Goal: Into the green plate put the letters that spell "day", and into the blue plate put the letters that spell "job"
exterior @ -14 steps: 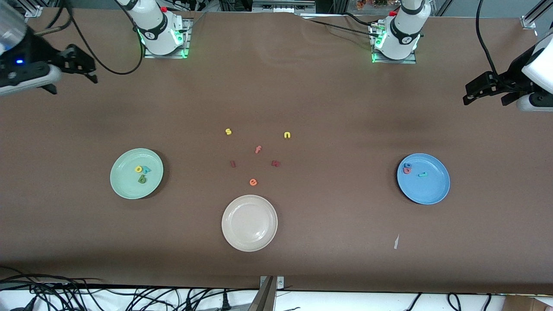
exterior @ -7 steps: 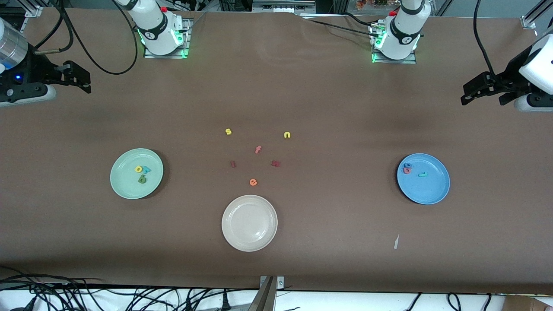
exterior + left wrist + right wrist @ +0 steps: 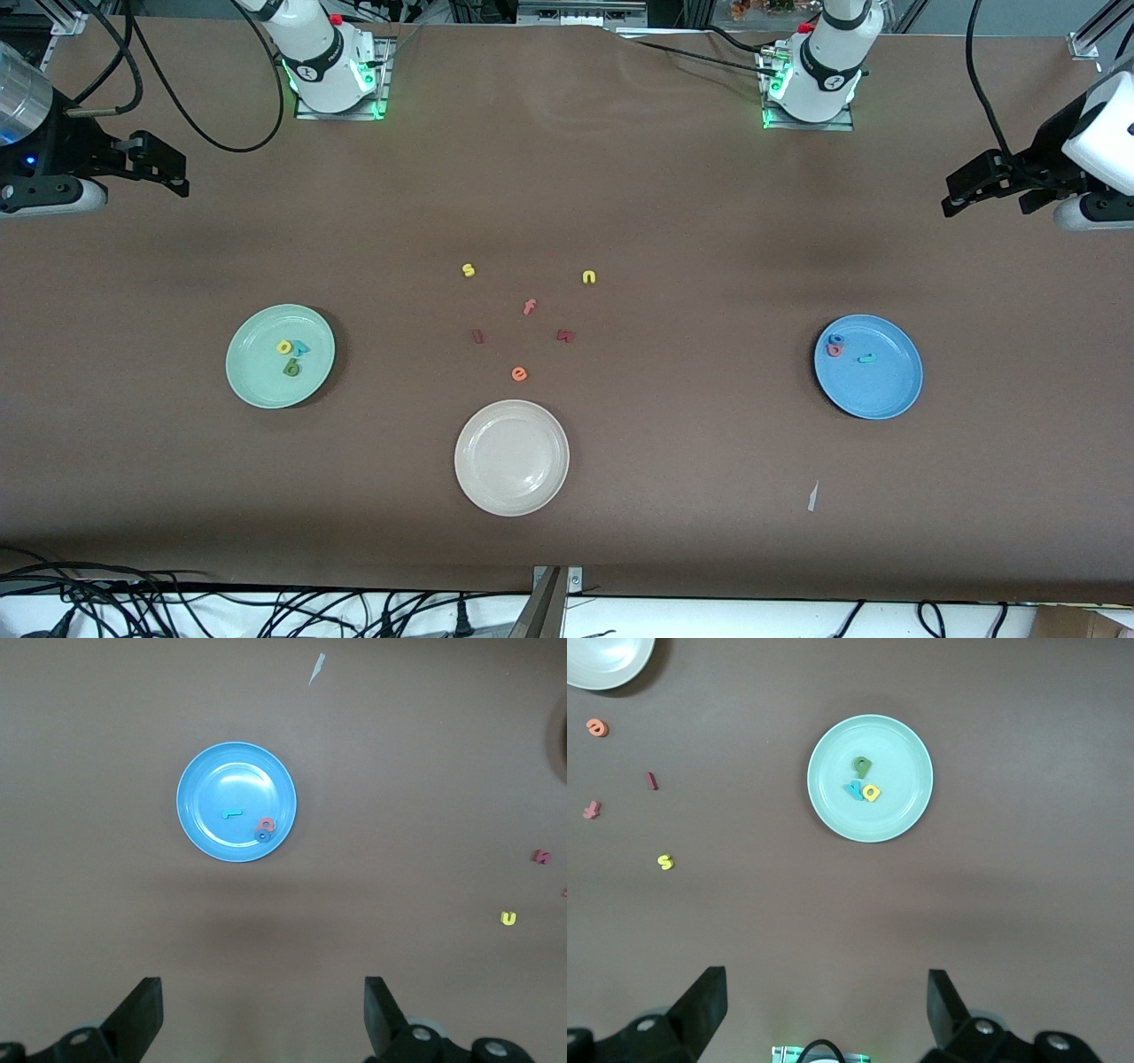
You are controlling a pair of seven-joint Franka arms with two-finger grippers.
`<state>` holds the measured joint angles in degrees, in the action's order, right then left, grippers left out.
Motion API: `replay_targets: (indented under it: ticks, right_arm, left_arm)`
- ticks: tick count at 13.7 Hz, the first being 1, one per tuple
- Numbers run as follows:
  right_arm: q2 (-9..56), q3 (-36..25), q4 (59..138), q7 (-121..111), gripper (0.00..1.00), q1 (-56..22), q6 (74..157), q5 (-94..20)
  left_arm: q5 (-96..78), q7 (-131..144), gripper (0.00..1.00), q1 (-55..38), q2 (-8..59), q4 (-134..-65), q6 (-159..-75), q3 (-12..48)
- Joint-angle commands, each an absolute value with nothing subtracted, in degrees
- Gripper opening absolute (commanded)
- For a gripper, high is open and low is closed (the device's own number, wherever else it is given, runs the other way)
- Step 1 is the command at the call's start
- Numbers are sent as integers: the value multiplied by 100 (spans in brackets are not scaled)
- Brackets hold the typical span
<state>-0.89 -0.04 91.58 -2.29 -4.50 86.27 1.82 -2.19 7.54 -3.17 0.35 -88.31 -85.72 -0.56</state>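
The green plate [image 3: 257,377] lies toward the right arm's end of the table and holds a yellow d [image 3: 284,346], a teal y [image 3: 301,347] and a dark green a [image 3: 291,367]. The blue plate [image 3: 886,387] lies toward the left arm's end and holds a blue o [image 3: 835,338], a coral b [image 3: 834,350] and a teal j [image 3: 867,358]. My right gripper [image 3: 183,175] hangs open and empty over bare table near its end. My left gripper [image 3: 947,200] hangs likewise, open and empty, at the other end. Both wrist views look down on their plates, the green plate [image 3: 899,753] and the blue plate [image 3: 208,828].
A cream-white plate [image 3: 511,457] sits near the front camera at mid-table. Loose letters lie just farther from the camera: yellow s [image 3: 469,270], yellow n [image 3: 589,277], pink f [image 3: 529,307], two dark red letters [image 3: 477,336], orange e [image 3: 519,374]. A white scrap [image 3: 812,496] lies nearer than the blue plate.
The right arm has swung a little, turning its gripper and lowering it slightly. The left gripper has shifted slightly without rising. Plates and letters have not moved.
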Motion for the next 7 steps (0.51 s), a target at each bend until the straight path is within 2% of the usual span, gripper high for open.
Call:
replay_targets:
  ticks: [1,7]
  right_arm:
    - [-158,-9,9325,-158,100,-431,8684,62]
    - [-70,-61,9299,-220,100,-439,8675,79]
  left_arm:
    - [-255,791,100,-325,132,-8613,-8437,-44]
    - [-255,782,100,-308,132,-8613,-8437,-53]
